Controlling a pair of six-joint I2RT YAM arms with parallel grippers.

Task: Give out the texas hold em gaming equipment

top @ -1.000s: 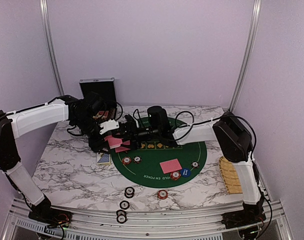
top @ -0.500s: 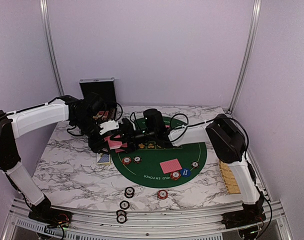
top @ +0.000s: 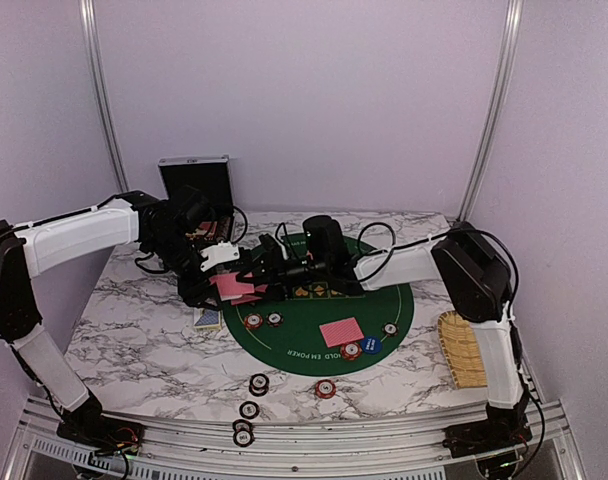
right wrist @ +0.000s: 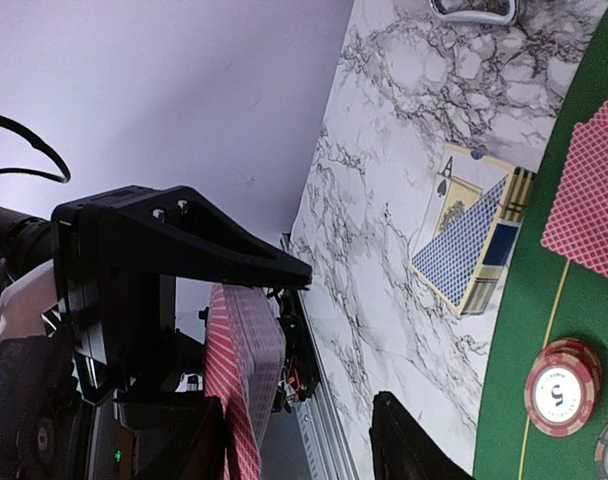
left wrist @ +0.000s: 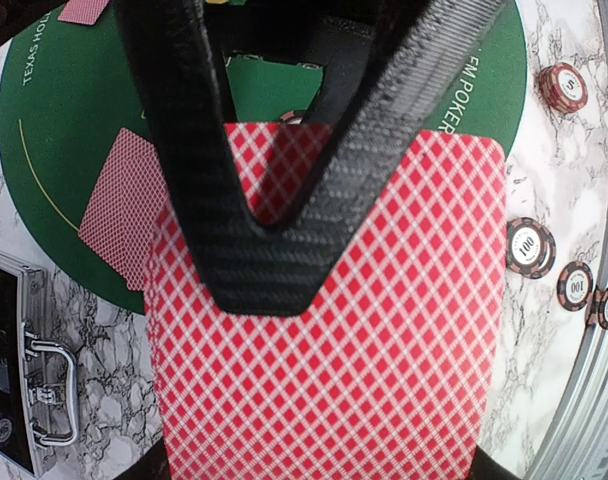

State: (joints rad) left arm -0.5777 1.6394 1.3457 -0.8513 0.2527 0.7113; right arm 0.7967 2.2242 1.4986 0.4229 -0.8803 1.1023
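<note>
The pink-red-backed playing cards (left wrist: 384,330) are clamped as a stack in the left gripper (left wrist: 267,262), above the left edge of the green mat (top: 389,310), centre-left in the top view. A single top card is best pinched at its free edge and slid off level, with the stack held steady. The right gripper (top: 272,270) is parted, with one finger (right wrist: 409,445) cut off at the bottom of the frame.

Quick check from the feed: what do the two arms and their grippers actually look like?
Both match: white shell links on the left arm and right arm, bulky black joints, loose black cables looping at the wrists. The left gripper has black ribbed fingers; the right gripper is black too.
</note>
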